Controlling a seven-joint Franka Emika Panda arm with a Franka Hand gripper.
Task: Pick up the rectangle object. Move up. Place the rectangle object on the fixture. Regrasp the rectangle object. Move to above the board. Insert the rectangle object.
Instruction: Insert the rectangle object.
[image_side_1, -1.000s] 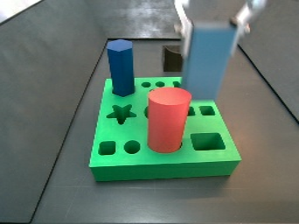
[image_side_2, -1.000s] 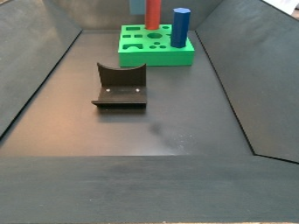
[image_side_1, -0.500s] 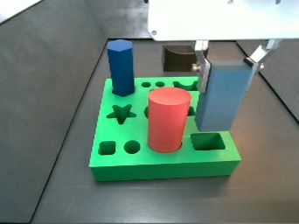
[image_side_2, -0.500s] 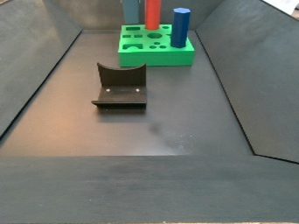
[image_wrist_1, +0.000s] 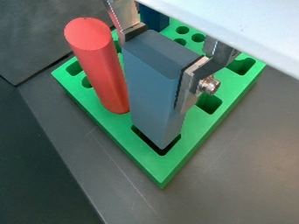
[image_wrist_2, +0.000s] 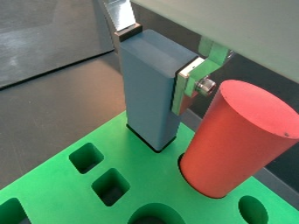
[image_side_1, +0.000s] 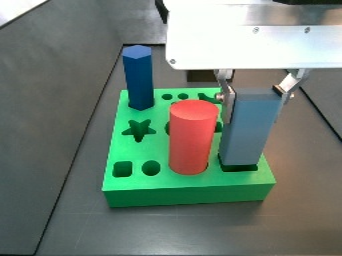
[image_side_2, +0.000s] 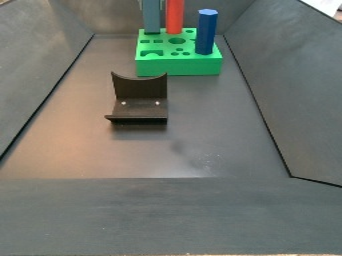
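While the gripper (image_side_1: 251, 88) stands over the near right corner of the board (image_side_1: 160, 190), its fingers (image_wrist_1: 195, 80) are closed on the upper sides of the rectangle object (image_side_1: 249, 125), one silver plate on each flat face. In both wrist views the grey-blue block (image_wrist_2: 152, 87) is upright, with its lower end just at the mouth of a rectangular cut-out of the green plate (image_wrist_1: 176, 162). Just beside it, on its left in a side view, stands the red cylinder (image_side_1: 193, 136), close but apart. Farther back on the left corner of the board rises the dark-blue hexagonal prism (image_side_1: 139, 76).

From the far side view the board (image_side_2: 178, 55) lies at the far end of the dark floor (image_side_2: 187, 150), and only the lower part of the block (image_side_2: 150, 13) shows at the frame's edge. The fixture (image_side_2: 136, 98) sits well apart from the board, nearer and to the left, with nothing on it.
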